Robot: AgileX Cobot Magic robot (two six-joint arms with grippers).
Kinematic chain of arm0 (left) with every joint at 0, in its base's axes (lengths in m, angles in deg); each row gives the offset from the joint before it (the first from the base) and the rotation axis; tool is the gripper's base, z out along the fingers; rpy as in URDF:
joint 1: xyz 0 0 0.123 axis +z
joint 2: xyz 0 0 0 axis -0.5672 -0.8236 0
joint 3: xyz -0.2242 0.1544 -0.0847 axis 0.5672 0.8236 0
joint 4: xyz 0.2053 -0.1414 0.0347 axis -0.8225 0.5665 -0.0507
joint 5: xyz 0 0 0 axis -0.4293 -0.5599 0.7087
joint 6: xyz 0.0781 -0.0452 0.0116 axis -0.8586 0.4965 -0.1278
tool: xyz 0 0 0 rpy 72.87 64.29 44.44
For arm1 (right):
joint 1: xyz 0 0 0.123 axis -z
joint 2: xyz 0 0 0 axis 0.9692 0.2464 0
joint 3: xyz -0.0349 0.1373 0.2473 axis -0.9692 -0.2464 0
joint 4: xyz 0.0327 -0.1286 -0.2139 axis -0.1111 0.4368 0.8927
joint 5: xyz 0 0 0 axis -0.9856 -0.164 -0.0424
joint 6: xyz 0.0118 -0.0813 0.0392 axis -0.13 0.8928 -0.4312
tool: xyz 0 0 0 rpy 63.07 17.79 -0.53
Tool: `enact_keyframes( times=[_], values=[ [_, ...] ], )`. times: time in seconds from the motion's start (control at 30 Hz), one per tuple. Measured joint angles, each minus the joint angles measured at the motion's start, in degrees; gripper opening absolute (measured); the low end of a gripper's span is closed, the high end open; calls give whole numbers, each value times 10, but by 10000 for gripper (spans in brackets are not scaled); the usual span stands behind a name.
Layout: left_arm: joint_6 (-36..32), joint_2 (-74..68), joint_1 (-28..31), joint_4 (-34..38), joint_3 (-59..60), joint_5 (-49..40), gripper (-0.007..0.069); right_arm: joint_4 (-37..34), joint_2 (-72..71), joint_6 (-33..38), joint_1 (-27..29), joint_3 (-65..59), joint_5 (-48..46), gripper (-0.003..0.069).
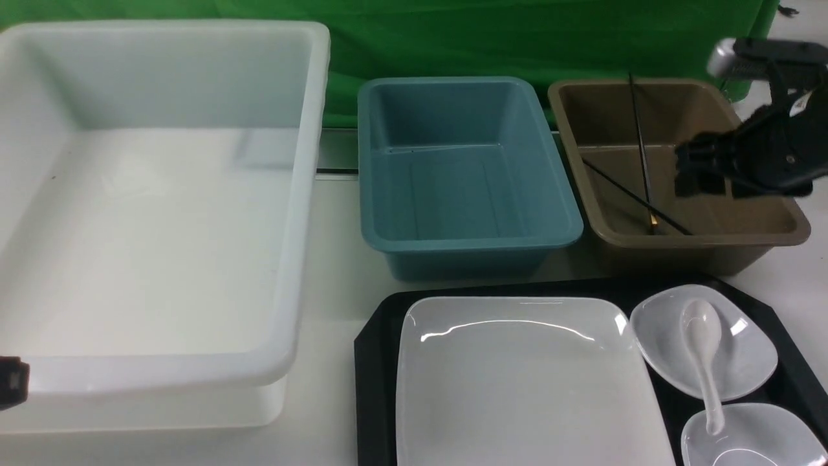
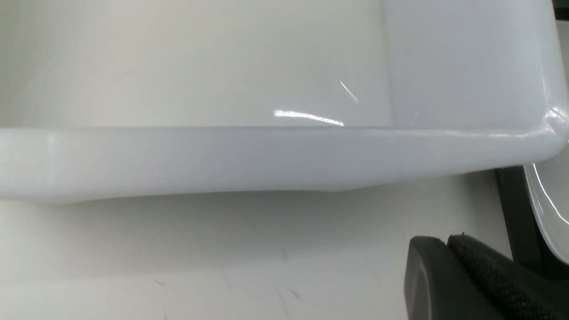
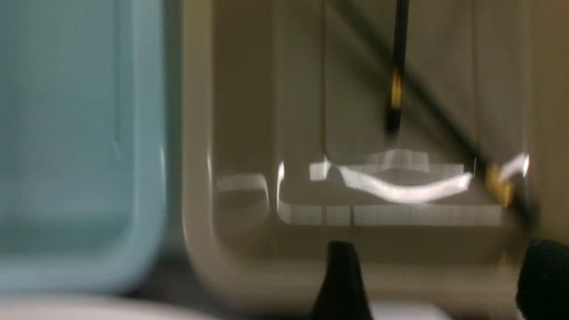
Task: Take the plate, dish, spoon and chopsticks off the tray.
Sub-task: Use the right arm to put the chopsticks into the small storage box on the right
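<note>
The black tray (image 1: pixel 375 336) at the front right holds the large white plate (image 1: pixel 524 382) and two small white dishes, one (image 1: pixel 744 349) behind the other (image 1: pixel 757 440). The spoon (image 1: pixel 704 330) lies with its bowl in the farther dish and its handle reaching the nearer one. Both chopsticks (image 1: pixel 640 149) rest crossed inside the brown bin (image 1: pixel 795 233), blurred in the right wrist view (image 3: pixel 398 66). My right gripper (image 1: pixel 698 169) hovers over that bin, open (image 3: pixel 440 275) and empty. My left gripper (image 2: pixel 446 240) is shut on nothing, level with the white bin's rim.
A big white bin (image 1: pixel 304 194) fills the left side, its rim (image 2: pixel 266 160) close ahead of my left gripper. A blue bin (image 1: pixel 569 226) stands between it and the brown one. The tray's edge (image 2: pixel 511 213) and the plate's rim (image 2: pixel 551 209) show beside my left gripper.
</note>
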Motion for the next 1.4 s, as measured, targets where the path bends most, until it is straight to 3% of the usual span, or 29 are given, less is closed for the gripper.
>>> enact_keyframes(
  times=[0.3,0.47,0.73,0.8,0.83,0.87,0.97,1.0,1.4],
  values=[
    [0,0,0,0,0,2,17,4,227,41,0,299,-135,601],
    [0,0,0,-1,0,3,17,13,308,55,0,354,-189,608],
    [2,0,0,-1,0,25,17,54,353,44,0,359,-149,599],
    [2,0,0,-1,0,29,17,60,362,42,0,359,-135,531],
    [2,0,0,-1,0,30,17,61,364,42,0,359,-133,454],
    [2,0,0,-1,0,30,17,61,364,42,0,359,-132,438],
    [2,0,0,-1,0,30,17,69,367,46,0,361,-121,150],
    [2,0,0,-1,0,30,17,69,364,46,0,365,-122,97],
    [2,0,0,-1,0,30,17,64,309,44,0,377,-202,80]
  ],
)
